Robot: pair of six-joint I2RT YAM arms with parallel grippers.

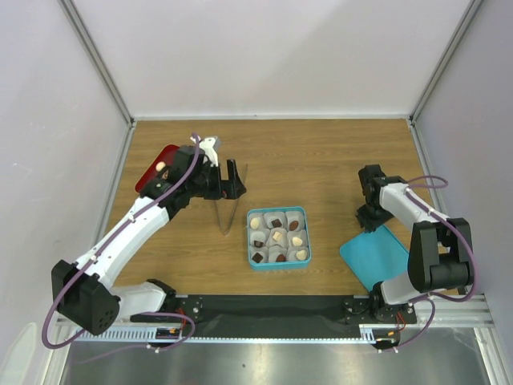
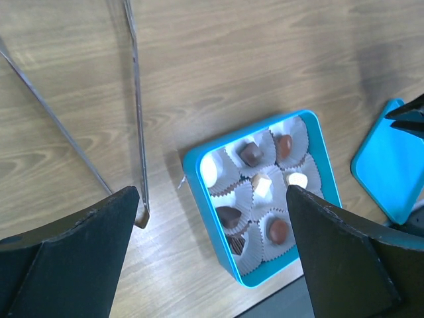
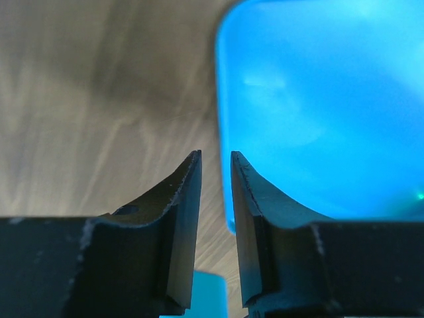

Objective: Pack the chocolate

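The chocolate (image 1: 276, 237), dark brown and cream pieces (image 2: 250, 154), sits in white paper cups inside a blue box (image 1: 277, 210) at the table's middle. My left gripper (image 1: 233, 178) hovers wide open up and to the left of the box, holding nothing. In the left wrist view the box (image 2: 199, 199) lies below, between the spread fingers (image 2: 93, 252). My right gripper (image 1: 369, 224) is low over the far-left edge of the blue lid (image 1: 381, 257). In the right wrist view its jaws (image 3: 216, 159) stand narrowly apart, in line with the lid's edge (image 3: 318, 99). Nothing shows between them.
Thin metal tongs (image 1: 228, 210) lie on the wood just left of the box, also under my left gripper (image 2: 136, 99). A red tray (image 1: 154, 170) with one pale candy (image 1: 163, 167) sits at the far left. White walls close in the sides and the back.
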